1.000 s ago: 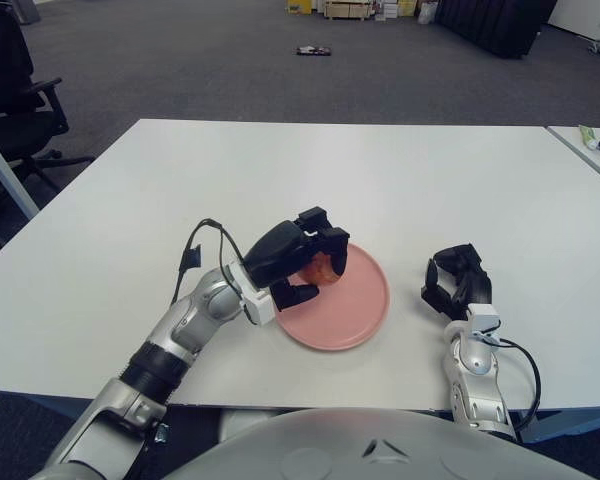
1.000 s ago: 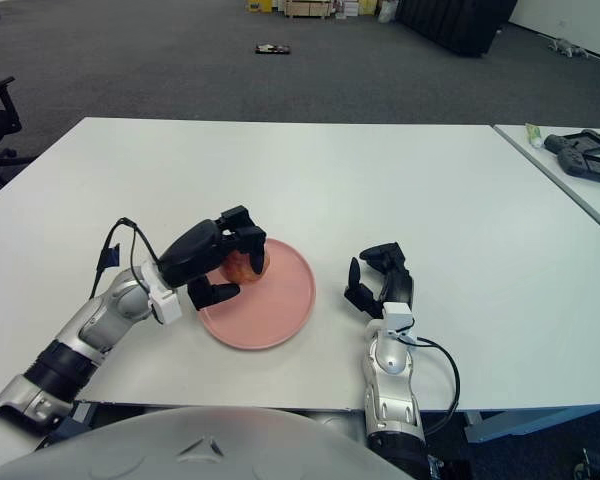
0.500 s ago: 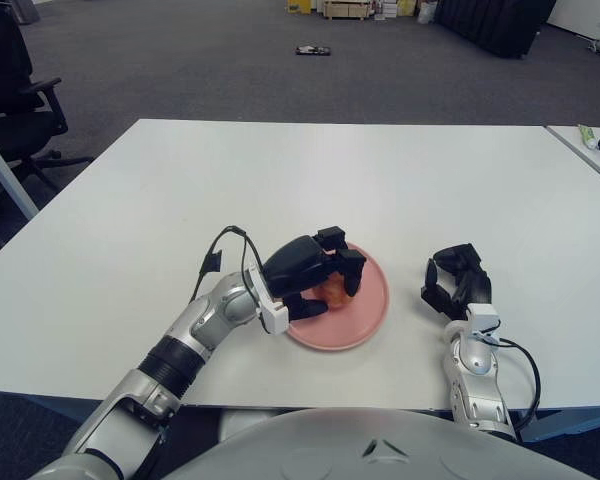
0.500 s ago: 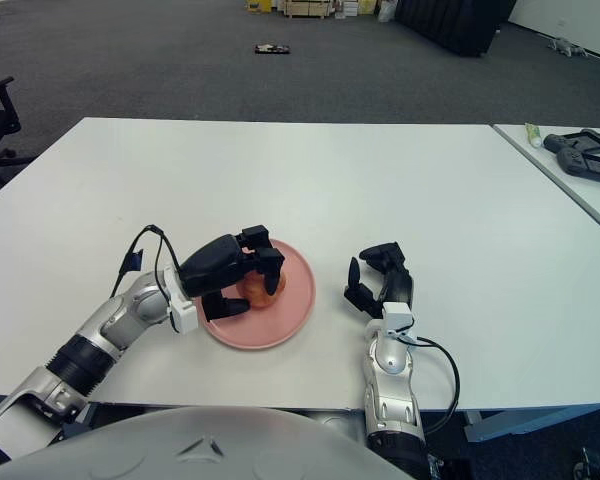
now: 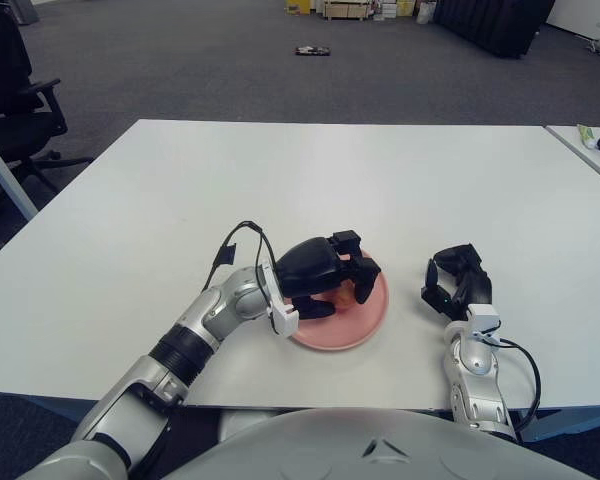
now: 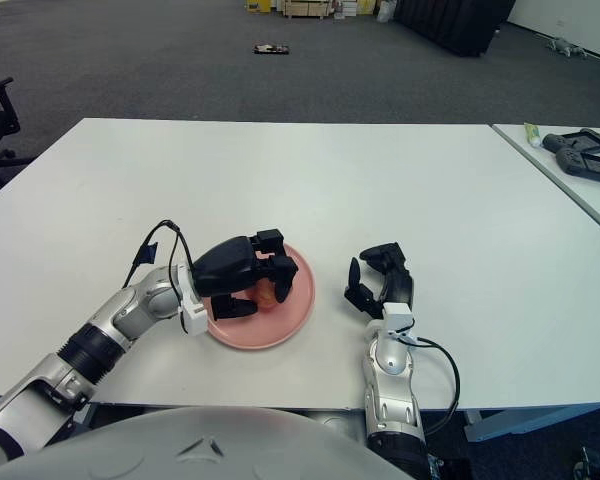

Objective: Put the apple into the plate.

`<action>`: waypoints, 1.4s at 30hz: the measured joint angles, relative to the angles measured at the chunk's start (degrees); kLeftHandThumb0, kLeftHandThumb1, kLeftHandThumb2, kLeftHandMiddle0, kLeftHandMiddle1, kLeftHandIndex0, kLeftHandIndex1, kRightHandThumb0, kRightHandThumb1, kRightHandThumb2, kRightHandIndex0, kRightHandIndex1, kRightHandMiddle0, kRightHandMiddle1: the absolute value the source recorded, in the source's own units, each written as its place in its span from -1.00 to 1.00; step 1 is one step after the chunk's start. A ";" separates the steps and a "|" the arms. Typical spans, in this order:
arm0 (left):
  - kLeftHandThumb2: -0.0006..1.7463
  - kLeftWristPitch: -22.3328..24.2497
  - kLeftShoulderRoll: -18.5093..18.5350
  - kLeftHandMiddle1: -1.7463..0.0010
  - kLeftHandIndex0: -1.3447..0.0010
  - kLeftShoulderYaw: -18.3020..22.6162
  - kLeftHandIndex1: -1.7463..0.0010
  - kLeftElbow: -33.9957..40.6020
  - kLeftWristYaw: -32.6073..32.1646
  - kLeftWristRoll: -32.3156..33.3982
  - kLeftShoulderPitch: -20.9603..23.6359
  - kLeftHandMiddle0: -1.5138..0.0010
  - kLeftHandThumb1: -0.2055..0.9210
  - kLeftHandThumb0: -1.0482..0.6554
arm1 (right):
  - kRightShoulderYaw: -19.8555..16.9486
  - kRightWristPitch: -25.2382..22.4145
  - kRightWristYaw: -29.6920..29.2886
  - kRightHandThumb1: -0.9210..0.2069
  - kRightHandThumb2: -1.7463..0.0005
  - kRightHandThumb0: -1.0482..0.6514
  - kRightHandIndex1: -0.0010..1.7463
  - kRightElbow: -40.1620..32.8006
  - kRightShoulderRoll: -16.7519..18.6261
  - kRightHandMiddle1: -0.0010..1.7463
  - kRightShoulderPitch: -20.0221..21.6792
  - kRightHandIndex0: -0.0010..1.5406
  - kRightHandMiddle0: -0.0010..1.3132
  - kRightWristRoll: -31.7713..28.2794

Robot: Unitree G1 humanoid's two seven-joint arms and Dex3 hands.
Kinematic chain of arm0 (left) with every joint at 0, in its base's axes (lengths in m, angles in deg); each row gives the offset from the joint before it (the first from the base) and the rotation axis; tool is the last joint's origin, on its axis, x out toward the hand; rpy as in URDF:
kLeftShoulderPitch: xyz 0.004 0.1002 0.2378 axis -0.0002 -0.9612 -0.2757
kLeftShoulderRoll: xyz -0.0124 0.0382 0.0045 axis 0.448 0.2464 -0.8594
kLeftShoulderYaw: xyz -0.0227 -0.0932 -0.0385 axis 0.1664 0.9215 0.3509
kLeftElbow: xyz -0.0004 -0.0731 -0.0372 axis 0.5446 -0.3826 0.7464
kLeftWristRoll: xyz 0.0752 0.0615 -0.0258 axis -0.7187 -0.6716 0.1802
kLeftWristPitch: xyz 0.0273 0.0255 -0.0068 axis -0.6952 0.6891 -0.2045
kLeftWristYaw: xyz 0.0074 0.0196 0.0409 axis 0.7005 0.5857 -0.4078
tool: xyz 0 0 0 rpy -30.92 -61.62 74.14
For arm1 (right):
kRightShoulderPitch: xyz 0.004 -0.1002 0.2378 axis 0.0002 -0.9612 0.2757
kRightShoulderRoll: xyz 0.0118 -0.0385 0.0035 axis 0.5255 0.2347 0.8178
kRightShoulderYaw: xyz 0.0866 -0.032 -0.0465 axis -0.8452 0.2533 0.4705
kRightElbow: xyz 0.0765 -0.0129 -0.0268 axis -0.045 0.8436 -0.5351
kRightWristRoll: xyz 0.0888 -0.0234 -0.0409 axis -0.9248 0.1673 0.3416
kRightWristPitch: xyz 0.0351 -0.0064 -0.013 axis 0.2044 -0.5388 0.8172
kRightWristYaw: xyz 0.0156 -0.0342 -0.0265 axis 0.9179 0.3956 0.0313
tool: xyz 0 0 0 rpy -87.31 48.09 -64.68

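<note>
- Starting at the left: your left hand (image 5: 325, 275) is hovering over the pink plate (image 5: 372, 315), which is sitting near the front edge of the table (image 5: 280, 170), about mid-width.
- Its fingers are curling around the apple (image 5: 342, 293), so you're gripping it from above; only a sliver of orange-red is peeking out under the palm.
- The apple is sitting low inside the plate's rim, but I can't tell if it's actually touching the plate.
- So you're basically almost done, I'd say: what's left is letting go and lifting the hand clear without rolling the apple off.
- Your right hand (image 5: 457, 280) is idling just right of the plate, near the front edge, fingers loosely curled and holding nothing.
</note>
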 measured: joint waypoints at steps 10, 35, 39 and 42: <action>0.80 -0.74 0.06 -0.97 0.19 -2.19 -1.00 -1.00 0.24 0.02 1.07 -0.04 -0.46 0.23 | -0.03 -0.21 0.04 -0.36 -0.17 -0.25 0.68 -0.31 -0.02 1.00 -0.24 -0.18 -0.35 0.00; -0.12 0.18 5.03 0.52 0.99 -5.99 0.32 -0.62 16.65 6.40 5.50 0.99 0.98 -0.77 | -0.03 -0.20 -0.04 -0.34 -0.18 -0.25 0.70 -0.24 -0.27 1.00 -0.14 -0.17 -0.35 0.27; 0.01 2.41 5.75 0.89 1.00 -5.67 0.77 -0.11 18.84 6.54 6.14 1.00 1.00 -0.93 | -0.02 -0.20 -0.04 -0.36 -0.16 -0.25 0.68 -0.12 -0.28 1.00 -0.09 -0.19 -0.36 0.26; 0.04 4.47 6.40 0.96 1.00 -5.41 0.92 0.88 20.40 6.88 6.13 1.00 1.00 -0.98 | -0.06 -0.20 -0.04 -0.38 -0.14 -0.24 0.67 -0.10 -0.27 1.00 -0.06 -0.20 -0.37 0.13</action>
